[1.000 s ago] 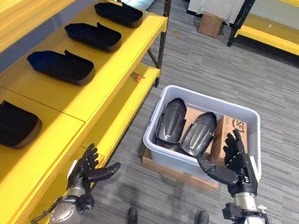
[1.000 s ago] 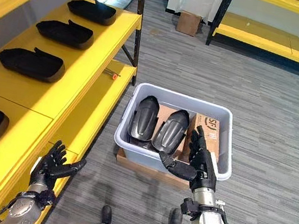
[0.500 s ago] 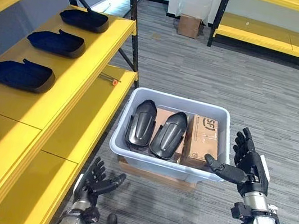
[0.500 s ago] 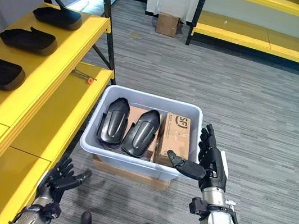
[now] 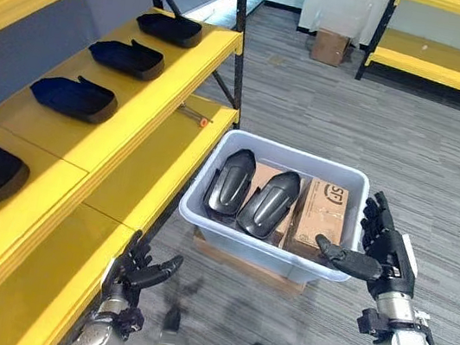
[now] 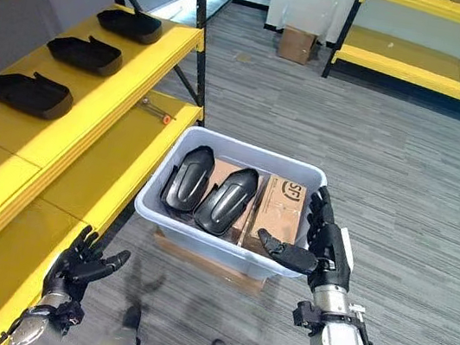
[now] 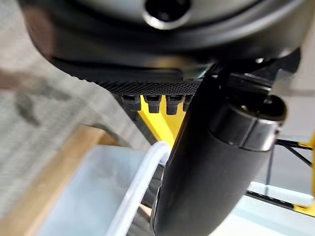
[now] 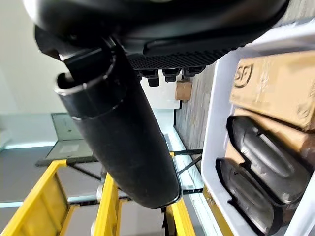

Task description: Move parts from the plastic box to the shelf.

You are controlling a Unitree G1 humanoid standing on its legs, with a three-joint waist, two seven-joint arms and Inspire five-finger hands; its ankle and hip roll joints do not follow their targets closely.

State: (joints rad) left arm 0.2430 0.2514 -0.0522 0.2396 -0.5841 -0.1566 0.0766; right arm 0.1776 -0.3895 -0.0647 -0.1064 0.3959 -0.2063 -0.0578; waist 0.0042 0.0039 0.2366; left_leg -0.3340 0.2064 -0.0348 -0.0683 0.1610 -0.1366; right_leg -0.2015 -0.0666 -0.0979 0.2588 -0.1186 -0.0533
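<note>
Parts (image 5: 248, 195) lie in the box (image 5: 205, 221), two dark moulded shells side by side in the half of the box nearest the shelf (image 5: 146, 120), lying on flat cardboard beside a carton (image 5: 321, 219) in the other half. More such shells already sit in a row on the shelf.

Each shell looks like rigid plastic: stiff, probably light for its bulk, with a smooth, glossy, curved back that would likely be slippery under hard fingers. Nothing suggests they are fragile, though dropping one could scuff it. The best hold seems to be across the narrow width at mid-length, thumb on one long edge and fingers over the other, or hooked under the raised end by the box's far wall. A pinch on the domed back alone would probably slide off. As the two touch, lifting one may drag the other.

Right hand (image 5: 378, 257) hovers just outside the box's carton-side wall, empty, fingers spread upright and thumb pointing over the rim toward the carton. Left hand (image 5: 140, 270) hangs below the box's near corner, beside the shelf edge, fingers splayed, also empty.
</note>
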